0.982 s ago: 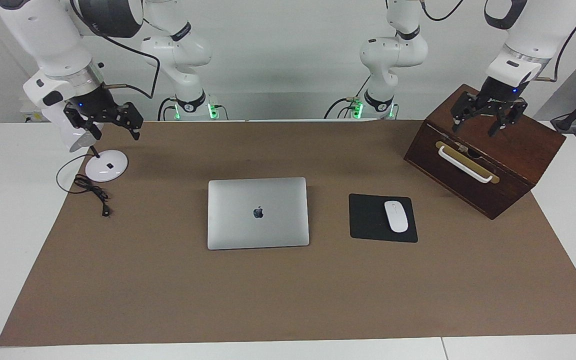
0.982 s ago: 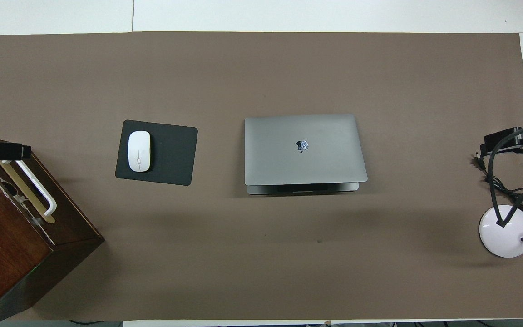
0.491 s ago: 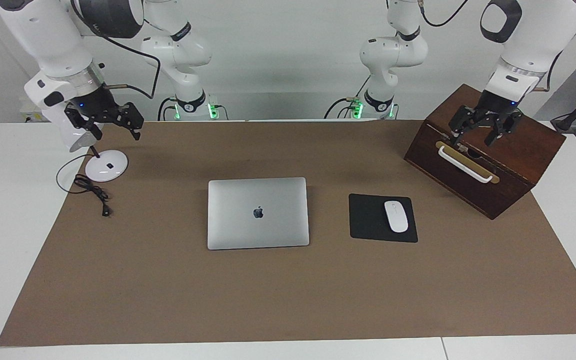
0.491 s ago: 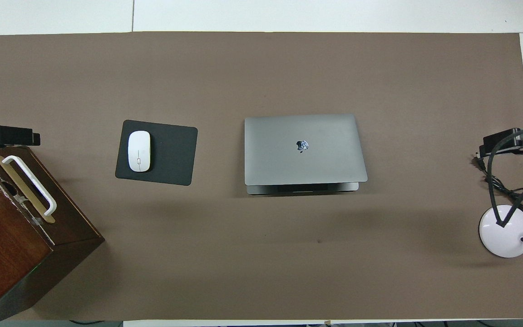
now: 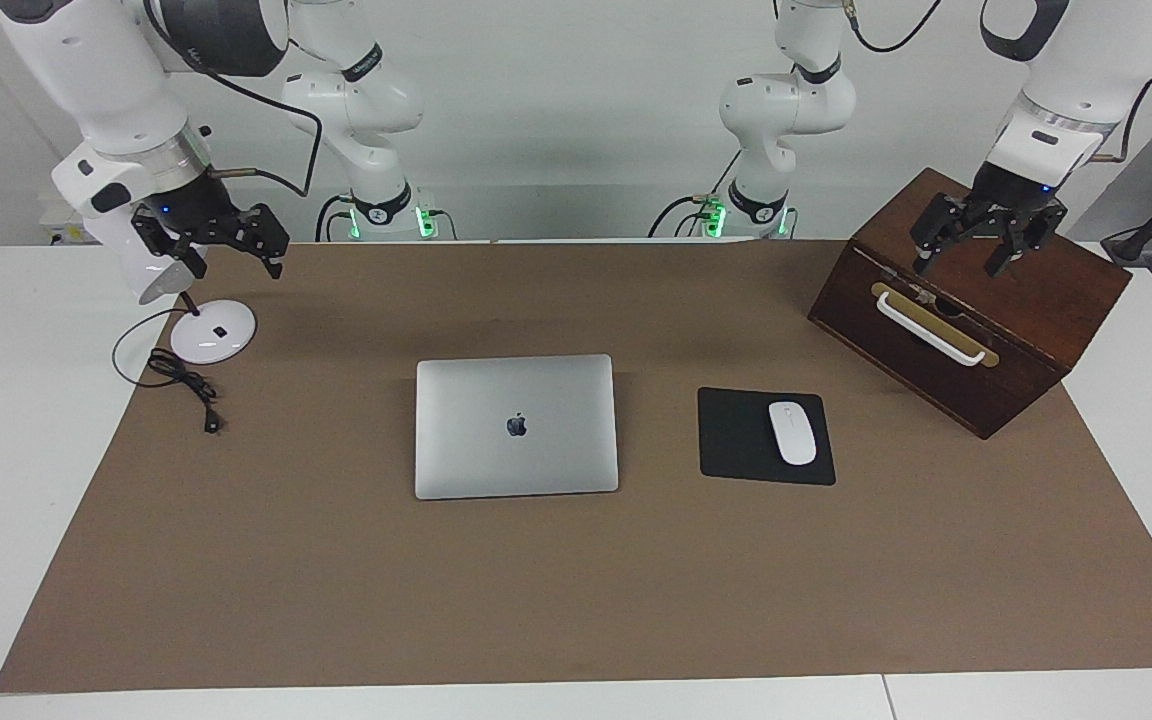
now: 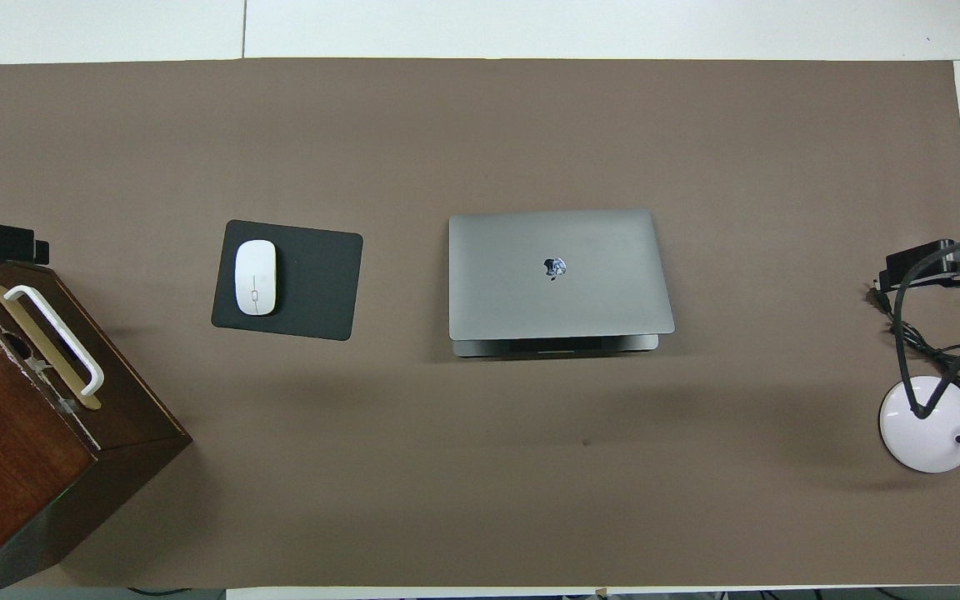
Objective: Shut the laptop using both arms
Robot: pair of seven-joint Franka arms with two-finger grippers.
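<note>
Judging the lid down: laptop (image 5: 516,425) lies flat mid-surface, beside the mouse pad (image 5: 764,436). Left gripper (image 5: 983,240) over the wooden box (image 5: 976,320), right gripper (image 5: 226,240) over the lamp base (image 5: 213,331), jaws spread, empty. Confirm lid seated; retract high.

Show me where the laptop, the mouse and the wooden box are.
laptop (image 5: 516,426): facing view, middle of its lid.
mouse (image 5: 792,432): facing view, middle of its top.
wooden box (image 5: 1026,285): facing view, its top face.
</note>
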